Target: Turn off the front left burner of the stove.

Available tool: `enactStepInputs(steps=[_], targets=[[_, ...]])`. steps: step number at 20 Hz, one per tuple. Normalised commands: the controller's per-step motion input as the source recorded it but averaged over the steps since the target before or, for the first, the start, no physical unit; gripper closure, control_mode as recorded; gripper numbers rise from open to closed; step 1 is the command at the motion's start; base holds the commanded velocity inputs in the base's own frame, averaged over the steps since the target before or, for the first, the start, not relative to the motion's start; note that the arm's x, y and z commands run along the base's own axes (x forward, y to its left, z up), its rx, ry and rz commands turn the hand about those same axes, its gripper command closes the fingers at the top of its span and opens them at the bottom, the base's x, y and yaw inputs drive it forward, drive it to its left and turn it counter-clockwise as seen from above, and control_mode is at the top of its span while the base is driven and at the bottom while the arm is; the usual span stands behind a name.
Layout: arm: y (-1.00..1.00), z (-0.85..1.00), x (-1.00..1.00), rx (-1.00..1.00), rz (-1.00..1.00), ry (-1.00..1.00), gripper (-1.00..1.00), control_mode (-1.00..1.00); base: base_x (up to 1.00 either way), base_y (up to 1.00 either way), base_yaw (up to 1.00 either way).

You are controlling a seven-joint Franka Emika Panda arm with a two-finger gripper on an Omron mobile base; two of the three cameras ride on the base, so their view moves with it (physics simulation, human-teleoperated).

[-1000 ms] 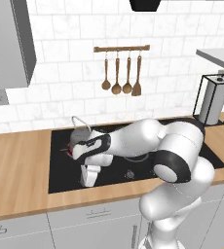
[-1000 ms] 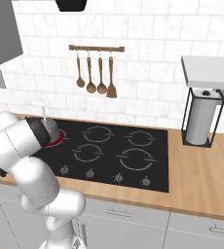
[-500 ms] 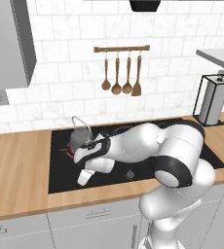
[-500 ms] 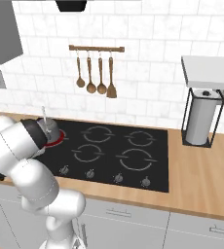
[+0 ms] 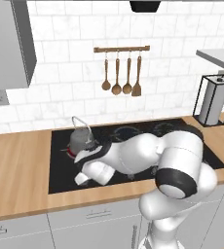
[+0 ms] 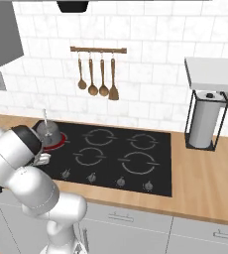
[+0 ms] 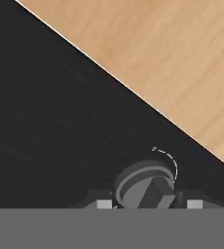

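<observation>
The knob [image 7: 145, 188] sits at the bottom center of the hand view, on the black stove [image 7: 46, 121] near its wooden edge. The gripper [image 7: 147, 204] straddles it, 2 fingertips [image 7: 103, 204] spread on either side, not visibly pinching yet. It looks small, rigid and smooth, so probably slippery; I'd squeeze the raised bar across its top and twist, no real force needed. The leftmost burner [image 6: 54, 144] glows red at mid left of the right base view, under the kettle [image 6: 47, 131].
</observation>
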Motion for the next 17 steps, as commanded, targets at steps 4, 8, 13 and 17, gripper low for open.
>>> enactStepInputs(steps=[4,8,13,17], targets=[[0.0,0.0,0.13,0.06,-0.86,0.21,1.0,-1.0,0.0,0.0,0.0],[0.0,0.0,0.04,0.07,-0.86,0.27,1.0,-1.0,0.0,0.0,0.0],[0.0,0.0,0.0,0.1,-0.94,0.3,1.0,-1.0,0.0,0.0,0.0],[-0.03,0.04,-0.07,0.05,-0.28,0.08,1.0,-1.0,0.0,0.0,0.0]])
